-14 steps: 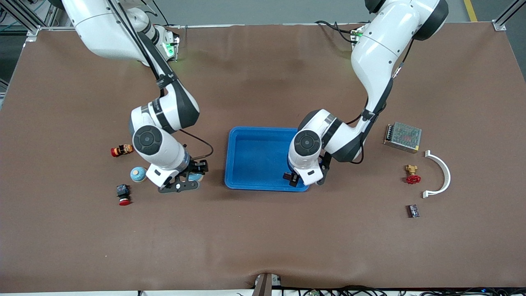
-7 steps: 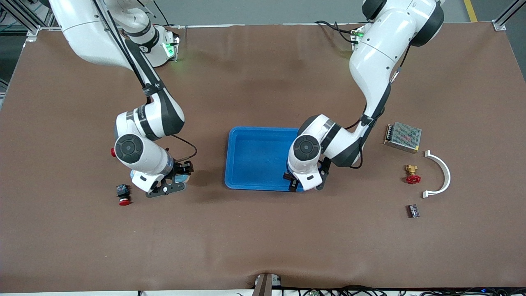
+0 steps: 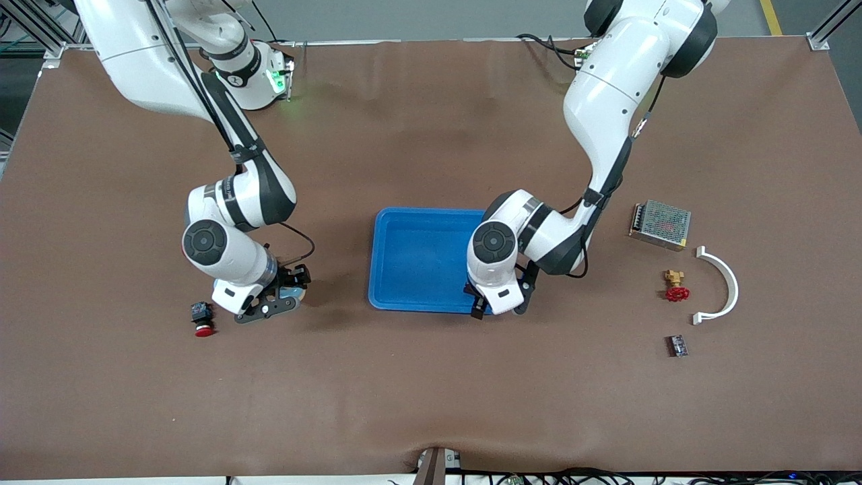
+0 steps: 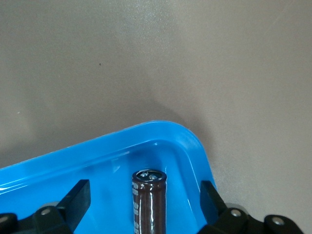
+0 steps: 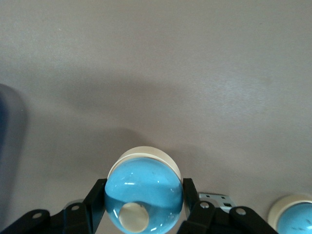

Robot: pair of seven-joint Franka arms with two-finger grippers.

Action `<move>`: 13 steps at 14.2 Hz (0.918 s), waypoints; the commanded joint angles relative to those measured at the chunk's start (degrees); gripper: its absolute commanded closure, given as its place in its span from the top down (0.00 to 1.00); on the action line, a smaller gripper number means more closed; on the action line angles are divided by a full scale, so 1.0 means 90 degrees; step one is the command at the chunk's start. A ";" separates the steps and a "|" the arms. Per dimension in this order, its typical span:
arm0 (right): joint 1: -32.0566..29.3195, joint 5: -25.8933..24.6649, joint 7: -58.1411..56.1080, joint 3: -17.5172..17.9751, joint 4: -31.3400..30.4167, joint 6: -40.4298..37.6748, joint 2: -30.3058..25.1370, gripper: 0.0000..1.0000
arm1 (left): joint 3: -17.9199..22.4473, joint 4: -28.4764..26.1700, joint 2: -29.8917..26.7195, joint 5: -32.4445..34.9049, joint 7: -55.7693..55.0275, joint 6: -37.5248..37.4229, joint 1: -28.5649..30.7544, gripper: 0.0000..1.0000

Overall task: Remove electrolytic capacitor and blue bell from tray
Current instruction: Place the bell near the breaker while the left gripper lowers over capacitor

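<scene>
The capacitor lies in the blue tray near its corner, between the wide-open fingers of the left gripper, untouched. The right gripper clamps the blue bell over bare table, well apart from the tray.

Brown-covered table, metal frame posts

Brown table: blue tray at centre; red pushbutton toward the right arm's end; power supply, valve, white bracket, small module toward the left arm's end.
</scene>
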 commanded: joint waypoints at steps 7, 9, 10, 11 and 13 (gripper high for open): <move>0.0079 0.0006 -0.0081 0.0062 -0.0423 0.0582 0.0122 0.46 | 0.0037 0.0195 0.0130 0.0045 -0.0029 0.0111 -0.0184 1.00; 0.0099 0.0006 -0.0081 0.0052 -0.0423 0.0679 0.0181 0.46 | -0.0002 0.0176 0.0052 0.0026 -0.0029 -0.0025 -0.0194 1.00; 0.0099 0.0006 -0.0081 0.0062 -0.0433 0.0728 0.0210 0.46 | -0.0002 0.0176 0.0023 -0.0052 -0.0029 -0.0055 -0.0185 1.00; 0.0099 0.0006 -0.0081 0.0062 -0.0433 0.0767 0.0239 0.46 | -0.0002 0.0176 0.0013 -0.0082 -0.0029 -0.0055 -0.0194 1.00; 0.0099 -0.0033 -0.0081 0.0062 -0.0423 0.0826 0.0308 0.46 | -0.0002 0.0137 0.0013 -0.0082 -0.0029 -0.0055 -0.0185 1.00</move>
